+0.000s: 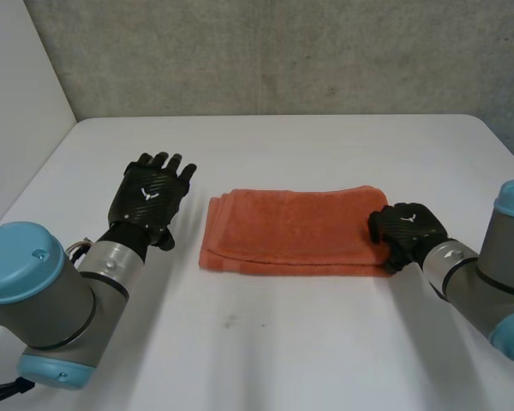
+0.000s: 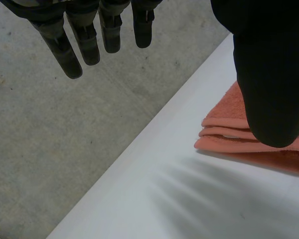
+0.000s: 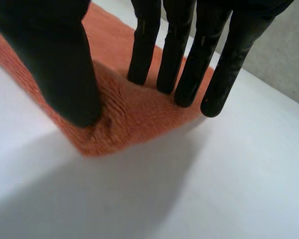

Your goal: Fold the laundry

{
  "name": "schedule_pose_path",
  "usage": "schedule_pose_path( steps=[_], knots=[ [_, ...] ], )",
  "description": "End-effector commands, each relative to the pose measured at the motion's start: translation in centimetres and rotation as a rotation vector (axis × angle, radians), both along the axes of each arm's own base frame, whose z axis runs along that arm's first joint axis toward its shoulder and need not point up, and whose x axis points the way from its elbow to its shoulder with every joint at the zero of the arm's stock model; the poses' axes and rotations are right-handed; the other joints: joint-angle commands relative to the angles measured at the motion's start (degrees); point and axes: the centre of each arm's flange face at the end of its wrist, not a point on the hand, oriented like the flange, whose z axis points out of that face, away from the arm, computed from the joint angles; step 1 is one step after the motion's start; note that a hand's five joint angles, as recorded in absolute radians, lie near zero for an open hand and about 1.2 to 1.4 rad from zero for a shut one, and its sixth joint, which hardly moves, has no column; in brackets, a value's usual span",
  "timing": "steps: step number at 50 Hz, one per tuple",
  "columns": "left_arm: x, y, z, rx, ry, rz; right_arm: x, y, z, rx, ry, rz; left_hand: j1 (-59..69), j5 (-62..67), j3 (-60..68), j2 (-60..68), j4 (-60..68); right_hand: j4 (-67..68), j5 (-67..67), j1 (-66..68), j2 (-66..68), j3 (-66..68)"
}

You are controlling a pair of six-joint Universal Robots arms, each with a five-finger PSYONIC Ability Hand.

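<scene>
We see an orange towel, folded into a flat rectangle, lying in the middle of a white table. The right hand rests on the towel's right end, its fingers partly bent and its thumb pressing on the cloth. The left hand is held beside the towel's left end, clear of it, fingers straight and spread.

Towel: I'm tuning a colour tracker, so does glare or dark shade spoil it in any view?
Head view: towel evenly lit, no glare. Left wrist view: folded edges plainly lit, the left hand covering part. Right wrist view: no glare either; the right hand has its fingers resting on its corner.
</scene>
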Motion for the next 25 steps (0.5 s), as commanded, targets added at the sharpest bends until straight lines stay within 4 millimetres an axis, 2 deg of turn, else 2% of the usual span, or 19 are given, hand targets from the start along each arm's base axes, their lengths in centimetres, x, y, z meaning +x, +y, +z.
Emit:
schedule_pose_path(
  steps=[1, 4, 6, 10, 11, 12, 15, 16, 19, 20, 23, 24, 25],
  knots=[
    [0.0, 0.2, -0.1, 0.003, -0.002, -0.002, -1.2, -2.6, -0.4, -0.026, 0.018, -0.042, -1.1, -2.8, -2.4, -1.7, -1.8, 35.9, 36.9, 41.4, 34.7, 35.2],
    [0.0, 0.2, -0.1, 0.005, -0.003, 0.0, -1.0, -3.4, 0.2, -0.071, 0.038, -0.041, -1.1, -2.8, -2.4, -1.7, -1.8, 35.9, 36.9, 41.4, 34.7, 35.2],
    [0.0, 0.2, 0.0, 0.001, -0.001, 0.0, -0.8, -4.3, 1.4, -0.135, 0.065, -0.029, -1.1, -2.8, -2.4, -1.7, -1.8, 35.9, 36.9, 41.4, 34.7, 35.2],
    [0.0, 0.3, 0.3, -0.007, 0.002, 0.0, 1.2, -4.7, 4.2, -0.241, 0.068, 0.025, -1.1, -2.8, -2.4, -1.7, -1.8, 35.9, 36.9, 41.4, 34.7, 35.2],
    [0.0, 0.3, 0.4, -0.008, 0.004, 0.0, 3.6, -3.7, 5.7, -0.295, 0.054, 0.089, -1.1, -2.8, -2.4, -1.7, -1.8, 35.9, 36.9, 41.4, 34.7, 35.2],
    [0.0, 0.3, 0.4, -0.008, 0.004, -0.002, 6.8, -1.9, 6.9, -0.343, 0.032, 0.179, -1.1, -2.8, -2.4, -1.7, -1.8, 35.9, 36.9, 41.4, 34.7, 35.2],
    [0.0, 0.3, 0.4, -0.007, 0.002, 0.0, 10.8, 1.1, 7.9, -0.381, -0.006, 0.309, -1.1, -2.8, -2.4, -1.7, -1.8, 35.9, 36.9, 41.4, 34.7, 35.2],
    [0.0, 0.3, 0.4, -0.006, 0.002, 0.0, 12.9, 3.1, 7.6, -0.384, -0.015, 0.381, -1.1, -2.8, -2.4, -1.7, -1.8, 35.9, 36.9, 41.4, 34.7, 35.2],
    [0.1, 0.3, 0.4, -0.006, 0.002, 0.003, 15.3, 6.1, 5.8, -0.348, -0.019, 0.504, -1.1, -2.8, -2.4, -1.7, -1.8, 35.9, 36.9, 41.4, 34.7, 35.2],
    [0.1, 0.3, 0.4, -0.004, 0.001, 0.004, 16.4, 8.0, 4.4, -0.317, -0.019, 0.597, -1.1, -2.8, -2.4, -1.7, -1.8, 35.9, 36.9, 41.4, 34.7, 35.2],
    [0.5, 0.0, 0.9, -0.015, 0.008, 0.036, 17.3, 9.7, 2.9, -0.283, -0.014, 0.698, -1.1, -2.8, -2.4, -1.7, -1.8, 35.9, 36.9, 41.4, 34.7, 35.2],
    [0.5, 0.0, 0.9, -0.017, 0.01, 0.043, 17.2, 9.6, 3.0, -0.283, -0.015, 0.693, -1.1, -2.8, -2.4, -1.7, -1.8, 34.7, 35.8, 40.3, 33.6, 34.1],
    [0.6, -0.1, 1.0, -0.018, 0.011, 0.05, 17.2, 9.4, 3.2, -0.284, -0.016, 0.683, -1.1, -2.8, -2.4, -1.7, -1.8, 17.1, 18.2, 22.7, 15.9, 16.5]
  ],
)
